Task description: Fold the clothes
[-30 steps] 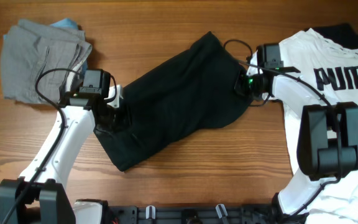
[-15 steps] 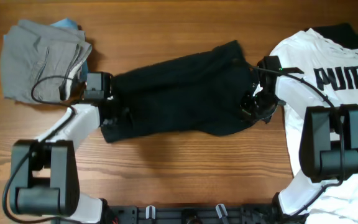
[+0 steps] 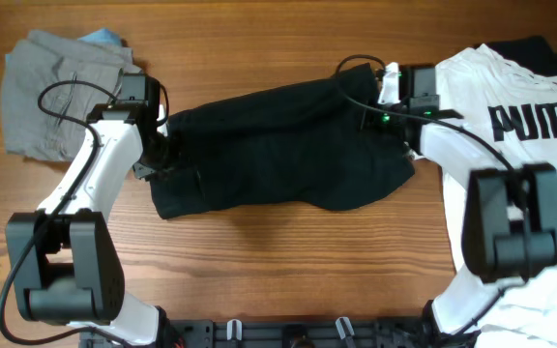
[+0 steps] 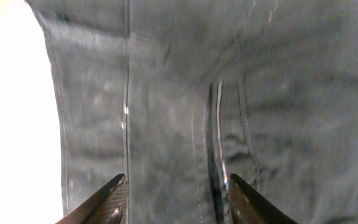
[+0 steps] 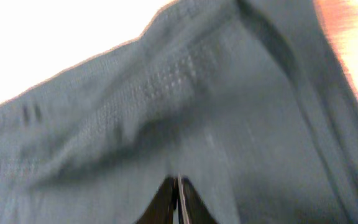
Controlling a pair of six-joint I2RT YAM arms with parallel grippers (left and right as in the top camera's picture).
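Note:
The black shorts (image 3: 278, 145) lie stretched left to right across the middle of the wooden table (image 3: 288, 251). My left gripper (image 3: 160, 155) hovers over their left end, open, with the dark fabric (image 4: 166, 93) below the gap and nothing pinched; its fingers (image 4: 107, 202) stand well apart. My right gripper (image 3: 373, 111) is at the shorts' upper right corner, shut on nothing, with the cloth (image 5: 185, 112) below its closed tips. Grey shorts (image 3: 56, 87) lie bunched at the far left. The white PUMA T-shirt (image 3: 511, 193) lies at the right, under the right arm.
A blue cloth (image 3: 104, 37) peeks out from under the grey shorts. A dark garment (image 3: 535, 48) shows behind the T-shirt's collar. Bare wood runs along the front of the table, and the arms' mounting rail (image 3: 288, 333) sits at the near edge.
My left gripper has opened and let go of the shorts' left end, moving up the table. The right end has moved right and slightly down, and the shorts now lie straighter across.

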